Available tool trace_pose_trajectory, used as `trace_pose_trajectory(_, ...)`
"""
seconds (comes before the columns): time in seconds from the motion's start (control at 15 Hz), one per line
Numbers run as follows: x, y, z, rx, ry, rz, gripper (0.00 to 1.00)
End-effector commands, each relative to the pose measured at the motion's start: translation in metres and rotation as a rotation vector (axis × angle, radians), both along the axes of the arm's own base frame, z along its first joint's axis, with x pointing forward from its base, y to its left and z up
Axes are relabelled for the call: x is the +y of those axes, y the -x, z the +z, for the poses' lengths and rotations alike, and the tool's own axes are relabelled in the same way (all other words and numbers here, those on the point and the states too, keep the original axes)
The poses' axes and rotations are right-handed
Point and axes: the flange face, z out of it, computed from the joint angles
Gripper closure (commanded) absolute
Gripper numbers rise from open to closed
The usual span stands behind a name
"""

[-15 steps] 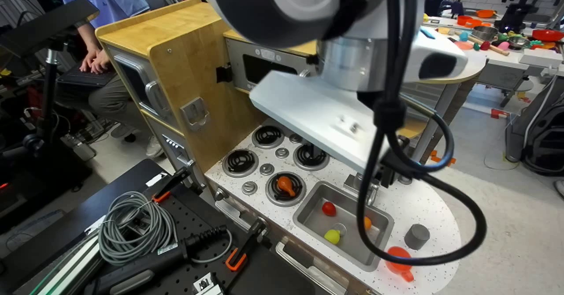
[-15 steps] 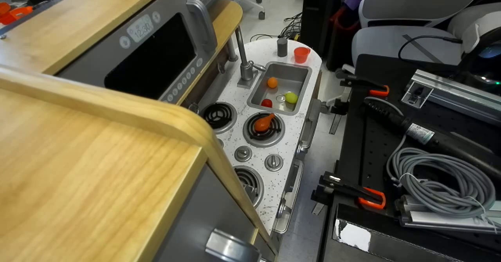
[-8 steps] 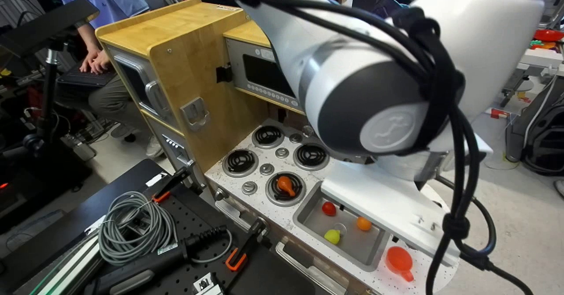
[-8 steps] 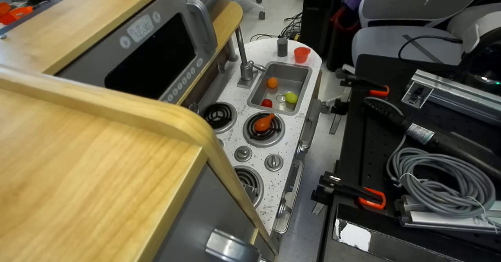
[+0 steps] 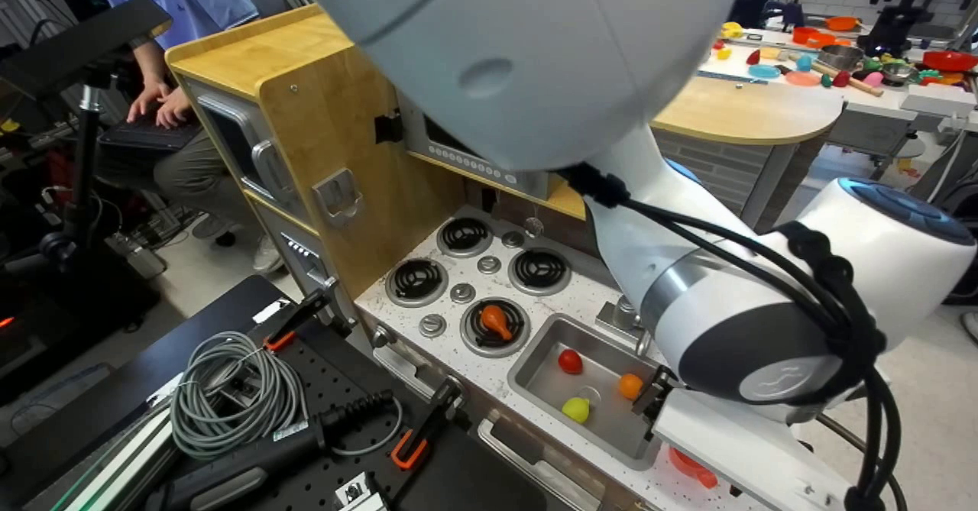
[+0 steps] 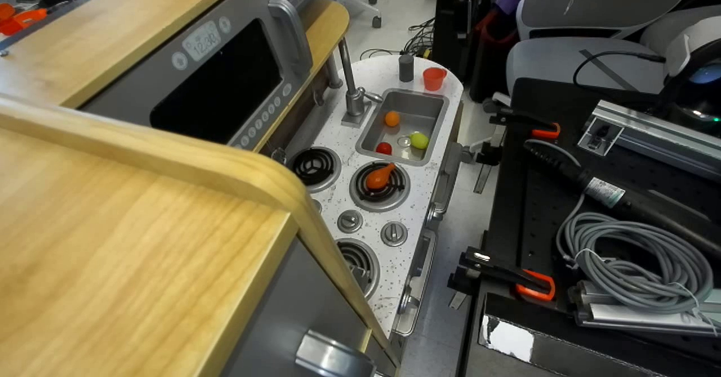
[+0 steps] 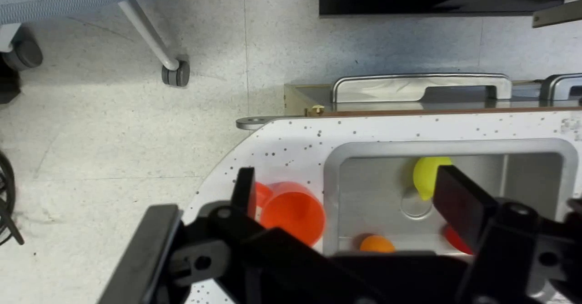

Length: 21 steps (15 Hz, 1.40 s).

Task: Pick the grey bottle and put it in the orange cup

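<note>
The grey bottle point(image 6: 406, 68) stands upright on the white counter beside the orange cup. The arm hides it in an exterior view, and it does not show in the wrist view. The orange cup point(image 6: 434, 79) stands upright near the sink's end; the arm partly covers it in an exterior view point(image 5: 694, 467). In the wrist view the cup point(image 7: 293, 211) shows its open top and handle near the left finger. My gripper point(image 7: 348, 186) is open with nothing between its fingers, above the sink and cup. In an exterior view the gripper point(image 5: 655, 400) is dark and partly hidden by the arm.
The sink point(image 6: 443, 112) holds an orange fruit point(image 6: 392, 119), a red fruit point(image 6: 384, 148) and a yellow-green fruit point(image 6: 419, 140). A faucet point(image 6: 355, 102) rises beside it. An orange-brown toy point(image 6: 379, 177) lies on a burner. A microwave unit point(image 6: 219, 84) overhangs the counter.
The arm has swung across and lowered toward the sink end, with the gripper coming into view over the sink's edge. It now covers the bottle and part of the cup. Bottle and cup have not moved.
</note>
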Motion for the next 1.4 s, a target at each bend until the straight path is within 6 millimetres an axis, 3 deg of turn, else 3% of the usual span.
trace_pose_trajectory(0.0,-0.03,-0.03,-0.03,0.009,0.063,0.011,0.0)
trace_pose_trajectory(0.53,-0.046,-0.081,-0.067,0.0,0.07,0.004,0.0)
trace_pose_trajectory(1.33,-0.035,-0.137,-0.099,-0.01,0.076,0.038,0.0)
